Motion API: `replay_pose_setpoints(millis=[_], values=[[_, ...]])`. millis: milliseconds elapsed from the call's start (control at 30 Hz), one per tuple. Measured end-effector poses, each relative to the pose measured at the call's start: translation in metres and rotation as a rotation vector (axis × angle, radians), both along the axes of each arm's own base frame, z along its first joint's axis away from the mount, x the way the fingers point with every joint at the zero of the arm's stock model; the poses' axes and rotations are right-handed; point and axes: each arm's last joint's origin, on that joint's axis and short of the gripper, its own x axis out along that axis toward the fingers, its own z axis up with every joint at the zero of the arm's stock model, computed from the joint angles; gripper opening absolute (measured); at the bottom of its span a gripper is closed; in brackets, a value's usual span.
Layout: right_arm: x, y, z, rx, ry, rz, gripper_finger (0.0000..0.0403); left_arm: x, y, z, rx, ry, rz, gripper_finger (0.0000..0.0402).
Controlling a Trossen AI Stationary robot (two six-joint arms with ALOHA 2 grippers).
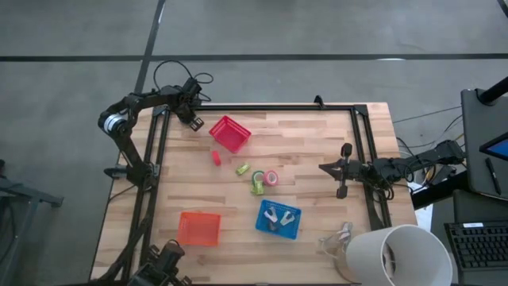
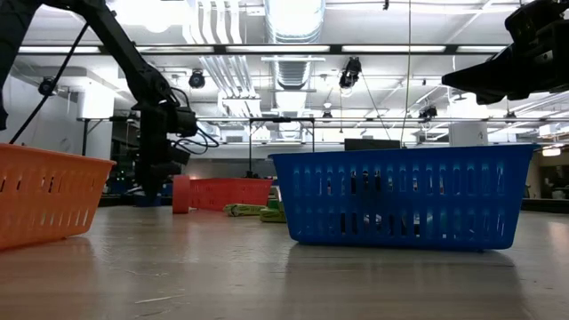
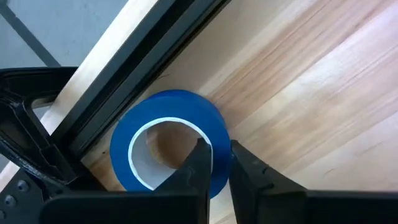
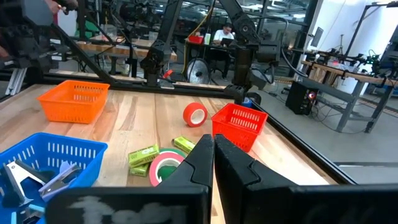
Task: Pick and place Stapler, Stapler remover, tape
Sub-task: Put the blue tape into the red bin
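A blue tape roll [image 3: 168, 115] lies flat in the table's far left corner, beside the black frame rail [image 3: 134, 74]. My left gripper [image 3: 217, 155] is shut on it, also seen in the high view [image 1: 194, 121]. A red tape roll [image 1: 216, 157] stands on edge, and a pink-red tape roll [image 1: 271, 178] lies mid-table. Next to them lie two green staplers [image 1: 242, 169] [image 1: 258, 186]. Silvery claw-shaped staple removers [image 1: 278, 217] lie in the blue basket [image 1: 266, 228]. My right gripper [image 1: 337, 168] waits shut, above the table's right side. My left gripper pinches the blue roll's ring wall [image 3: 219, 134], with one finger [image 3: 200, 163] inside the hole and the other outside. The fingers come steeply from above. The roll lies flat on the table.
A red basket [image 1: 230, 133] stands close to the left gripper, toward the table's right. An orange basket [image 1: 198, 228] stands near left. A white bucket-like container [image 1: 397, 254] and clear plastic sit at the near right corner. Black frame rails [image 1: 278, 109] run along the table's edges.
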Motion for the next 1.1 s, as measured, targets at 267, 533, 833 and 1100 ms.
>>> replay_pose_setpoints(millis=[267,533,833,1100], values=[[0.000,0.000,0.000,0.000,0.000,0.000,0.0008,0.014,-0.017,0.018,0.026,-0.033,-0.049,0.0047],[0.000,0.000,0.000,0.000,0.000,0.000,0.0008,0.032,-0.047,0.067,0.110,-0.231,-0.129,0.0034],[0.000,0.000,0.000,0.000,0.000,0.000,0.0008,0.078,-0.086,0.104,0.148,-0.582,-0.244,0.0046],[0.000,0.000,0.000,0.000,0.000,0.000,0.0008,0.116,-0.116,0.099,0.111,-0.663,-0.321,0.0049]])
